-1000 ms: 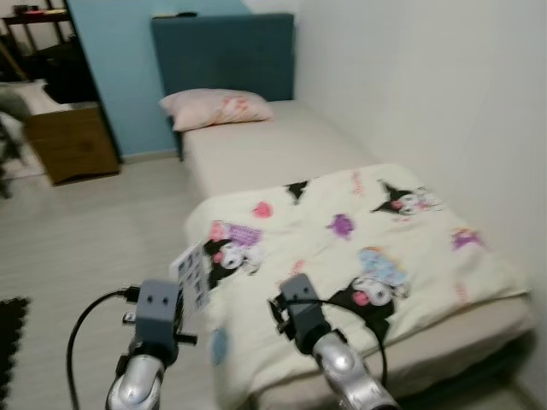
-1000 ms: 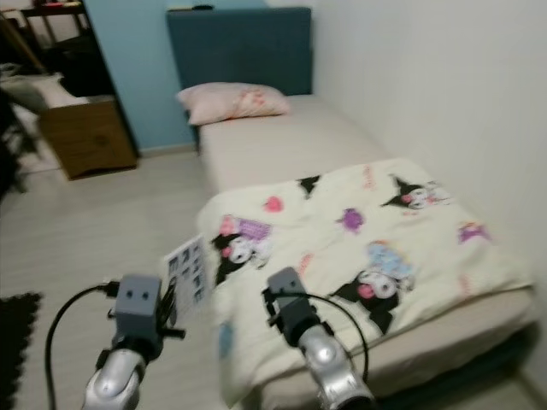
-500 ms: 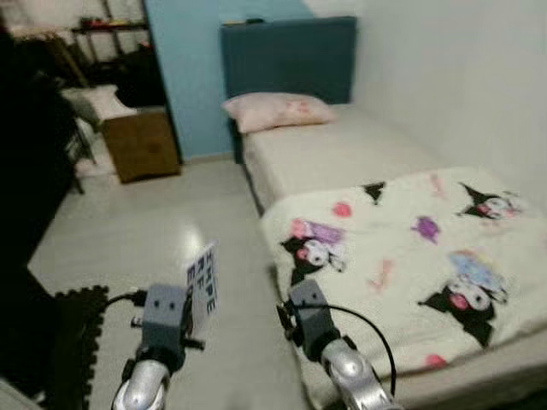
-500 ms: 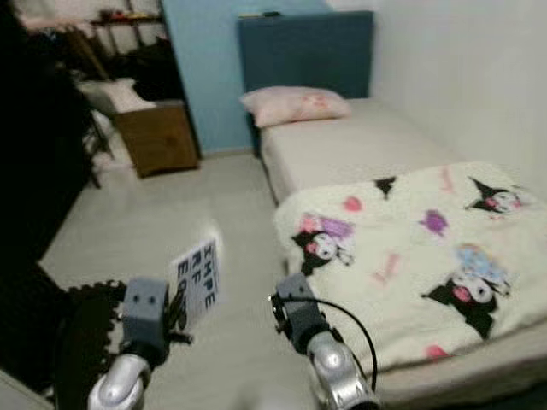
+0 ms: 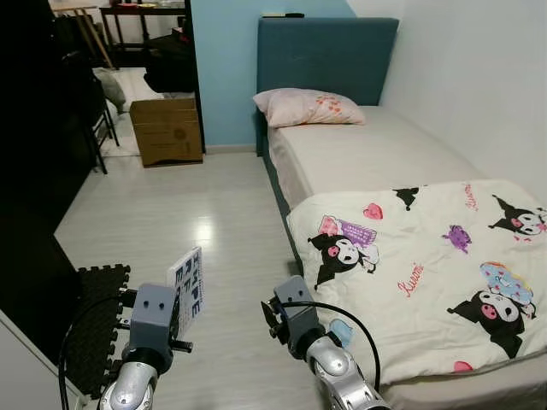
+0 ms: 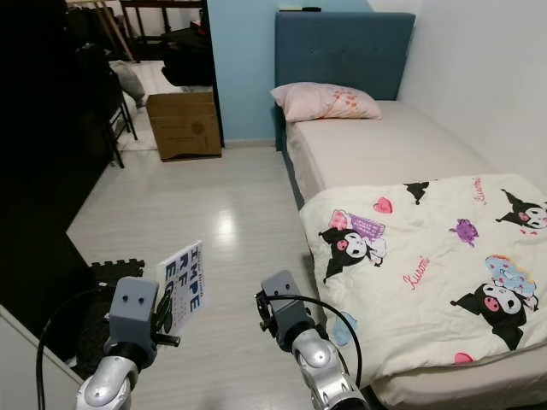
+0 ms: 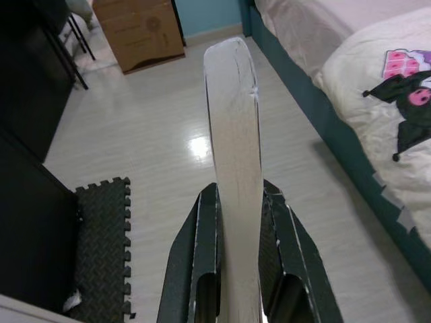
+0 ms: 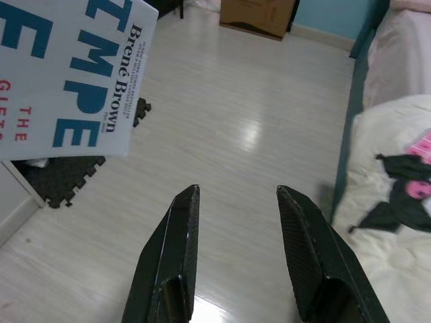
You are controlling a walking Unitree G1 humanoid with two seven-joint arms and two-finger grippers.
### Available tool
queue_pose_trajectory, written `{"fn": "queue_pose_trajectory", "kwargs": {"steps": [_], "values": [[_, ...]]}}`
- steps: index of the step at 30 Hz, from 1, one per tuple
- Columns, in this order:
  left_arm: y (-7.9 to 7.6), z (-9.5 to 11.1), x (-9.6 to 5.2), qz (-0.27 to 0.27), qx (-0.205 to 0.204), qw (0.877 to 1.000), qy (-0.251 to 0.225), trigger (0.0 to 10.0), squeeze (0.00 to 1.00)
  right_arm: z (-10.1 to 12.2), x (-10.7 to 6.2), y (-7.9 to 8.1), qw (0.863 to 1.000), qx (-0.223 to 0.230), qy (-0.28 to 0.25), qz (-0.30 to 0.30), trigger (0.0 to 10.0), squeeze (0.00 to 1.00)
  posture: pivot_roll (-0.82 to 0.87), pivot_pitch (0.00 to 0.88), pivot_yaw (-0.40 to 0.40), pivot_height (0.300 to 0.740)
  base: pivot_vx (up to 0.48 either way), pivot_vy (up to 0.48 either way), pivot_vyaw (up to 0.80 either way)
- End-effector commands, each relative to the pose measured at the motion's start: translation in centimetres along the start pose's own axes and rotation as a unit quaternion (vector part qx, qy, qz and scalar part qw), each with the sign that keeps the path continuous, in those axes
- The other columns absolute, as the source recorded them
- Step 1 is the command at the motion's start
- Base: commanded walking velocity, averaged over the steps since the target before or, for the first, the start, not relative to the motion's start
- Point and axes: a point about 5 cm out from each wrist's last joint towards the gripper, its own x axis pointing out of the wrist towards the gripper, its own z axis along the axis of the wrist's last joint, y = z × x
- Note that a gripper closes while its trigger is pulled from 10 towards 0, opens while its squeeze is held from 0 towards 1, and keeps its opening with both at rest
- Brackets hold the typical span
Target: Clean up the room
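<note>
My left gripper (image 7: 239, 215) is shut on a white book with blue letters (image 5: 188, 289), held upright on its edge over the pale floor. Seen edge-on in the left wrist view, the book (image 7: 234, 175) stands between the two black fingers. Its cover (image 8: 67, 74) also fills a corner of the right wrist view. My right gripper (image 8: 237, 222) is open and holds nothing, hanging above the floor beside the bed (image 5: 376, 154). A cartoon-print blanket (image 5: 436, 265) covers the bed's near half, and a pink pillow (image 5: 309, 106) lies at its head.
A cardboard box (image 5: 167, 130) stands against the blue wall to the bed's left. A black foam mat (image 5: 94, 325) lies at the foot of dark furniture (image 5: 34, 154) on my left. Open floor (image 5: 214, 222) runs between furniture and bed.
The camera has swung left, so the bed slid right and the dark furniture and mat came into view. The left gripper still holds the book; both arms keep their pose.
</note>
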Motion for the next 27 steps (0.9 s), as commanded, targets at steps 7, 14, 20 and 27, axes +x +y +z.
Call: {"fn": "queue_pose_trajectory", "kwargs": {"steps": [7,14,20,27], "values": [[0.4,-1.0,0.2,0.035,-0.003,0.999,0.033,10.0,0.00,0.1,0.0,-0.6,1.000,0.001,0.000,-0.012,10.0,0.00,0.03,0.000,-0.001,0.740,0.000,0.000,0.00],[0.6,-1.3,0.3,0.051,-0.023,0.998,0.039,10.0,0.00,0.7,0.4,-0.2,0.999,-0.030,-0.008,0.007,10.0,0.00,0.03,0.000,-0.005,0.740,0.000,0.000,0.69],[0.7,-1.1,0.5,0.064,-0.021,0.997,0.035,10.0,0.00,1.0,0.6,-0.4,1.000,-0.022,-0.012,0.003,10.0,0.00,0.03,0.000,-0.007,0.740,0.000,0.000,0.80],[0.2,-0.3,1.2,0.055,-0.020,0.998,0.015,10.0,0.00,1.0,0.5,-1.1,1.000,-0.019,-0.013,-0.011,10.0,0.00,0.02,0.000,-0.008,0.740,0.000,0.000,0.80]]}}
